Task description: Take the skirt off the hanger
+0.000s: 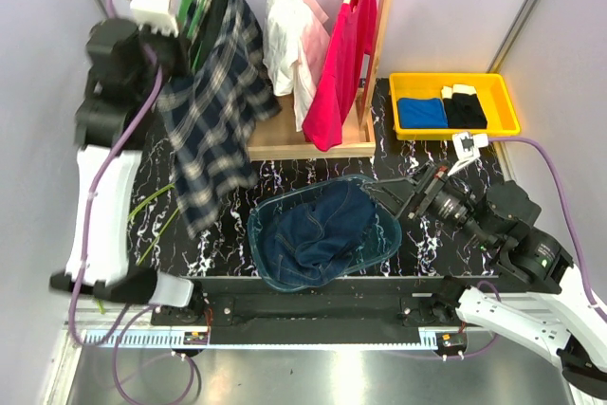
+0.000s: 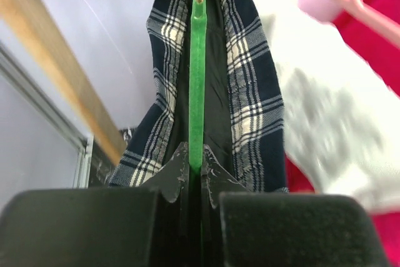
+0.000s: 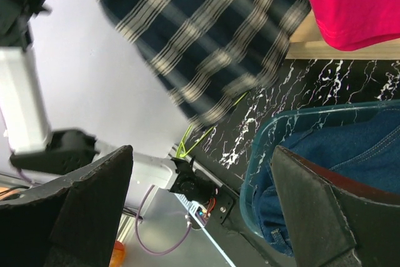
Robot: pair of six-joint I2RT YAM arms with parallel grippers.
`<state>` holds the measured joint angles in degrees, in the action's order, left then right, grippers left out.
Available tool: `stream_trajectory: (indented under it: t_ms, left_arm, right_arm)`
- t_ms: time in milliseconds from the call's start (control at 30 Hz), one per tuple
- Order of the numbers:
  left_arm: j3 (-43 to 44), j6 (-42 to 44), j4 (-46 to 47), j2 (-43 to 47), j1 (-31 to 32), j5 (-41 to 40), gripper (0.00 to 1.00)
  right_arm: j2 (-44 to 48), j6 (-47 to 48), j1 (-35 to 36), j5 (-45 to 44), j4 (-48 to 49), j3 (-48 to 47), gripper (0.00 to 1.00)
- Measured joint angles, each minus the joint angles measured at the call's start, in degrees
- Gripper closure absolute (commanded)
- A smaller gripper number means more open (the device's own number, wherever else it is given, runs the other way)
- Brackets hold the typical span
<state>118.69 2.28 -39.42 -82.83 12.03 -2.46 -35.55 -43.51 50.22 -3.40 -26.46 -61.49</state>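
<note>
The left gripper (image 2: 195,166) is pinching a green hanger (image 2: 197,79), the right gripper (image 3: 203,179) is gaping wide, and the skirt (image 1: 294,45) is looking soft and light, likely best gripped at its lower hem.

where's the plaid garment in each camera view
top external: the plaid garment hangs at the left end of the rack, beside the left arm.
left wrist: centre, either side of the green hanger that the left gripper is shut on.
right wrist: top centre, blurred.
shared landmark: the red shirt, right of it in all three.
</note>
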Motion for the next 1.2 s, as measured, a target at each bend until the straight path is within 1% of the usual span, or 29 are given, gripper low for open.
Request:
stream_trajectory:
  t_ms: [167, 267, 300, 367, 467, 533, 600, 633, 733, 800, 867, 933, 1033, 1100, 1200]
  left_arm:
    - [-10.29, 4.13, -3.85, 13.22, 0.0, 3.85, 1.0]
    - [-11.17, 7.21, -8.79, 18.82, 0.0, 5.95, 1.0]
    - [-10.36, 8.11, -10.64, 19.8, 0.0, 6.82, 1.0]
    - [-5.86, 10.19, -15.52, 20.39, -0.11, 9.44, 1.0]
    - [3.43, 14.71, -23.91, 20.15, -0.26, 17.16, 1.0]
    - [7.58, 16.48, -28.11, 20.92, -0.26, 21.11, 1.0]
    - [9.99, 18.1, -32.52, 22.67, -0.24, 24.41, 1.0]
    - [10.21, 18.38, -33.24, 23.06, -0.24, 24.83, 1.0]
    - [8.79, 21.18, -37.46, 28.11, -0.26, 28.5, 1.0]
    - [8.26, 23.37, -40.48, 31.06, -0.04, 30.8, 1.0]
    - [8.72, 25.16, -42.99, 32.96, 1.6, 32.39, 1.0]
    - [9.57, 25.86, -44.63, 33.68, 4.96, 34.25, 1.0]
    - [8.55, 24.57, -44.02, 34.73, 10.1, 35.98, 1.0]
    - [8.35, 23.8, -43.45, 34.82, 11.41, 36.48, 1.0]
    - [10.16, 22.82, -43.67, 33.59, 11.56, 37.55, 1.0]
  right_arm:
    - [-2.99, 1.64, 0.0, 0.02, 0.66, -2.36, 0.0]
    - [-6.16, 2.95, 0.0, 0.17, 1.77, -4.2, 0.0]
    - [-7.04, 3.39, 0.0, 0.44, 2.08, -4.59, 0.0]
    - [-9.27, 4.74, 0.0, 1.44, 3.61, -5.14, 0.0]
    - [-12.52, 8.2, 0.0, 3.21, 6.51, -5.81, 0.0]
    - [-14.67, 11.82, 0.0, 3.48, 7.87, -6.8, 0.0]
    - [-17.22, 16.11, 0.0, 3.34, 8.26, -9.31, 0.0]
    - [-18.36, 17.94, 0.0, 3.28, 8.68, -10.54, 0.0]
    - [-22.4, 25.03, 0.0, 2.78, 9.01, -16.63, 0.0]
    - [-23.54, 29.31, 0.0, 2.75, 9.09, -19.82, 0.0]
    - [-22.73, 33.03, 0.0, 2.56, 9.07, -21.35, 0.0]
    - [-20.52, 35.52, 0.0, 2.67, 8.87, -21.44, 0.0]
    - [-15.61, 38.4, -0.02, 4.59, 7.85, -21.07, 0.0]
    - [-12.94, 39.1, 0.0, 6.82, 6.75, -21.07, 0.0]
    - [-9.94, 39.1, -0.02, 10.56, 5.46, -21.49, 0.0]
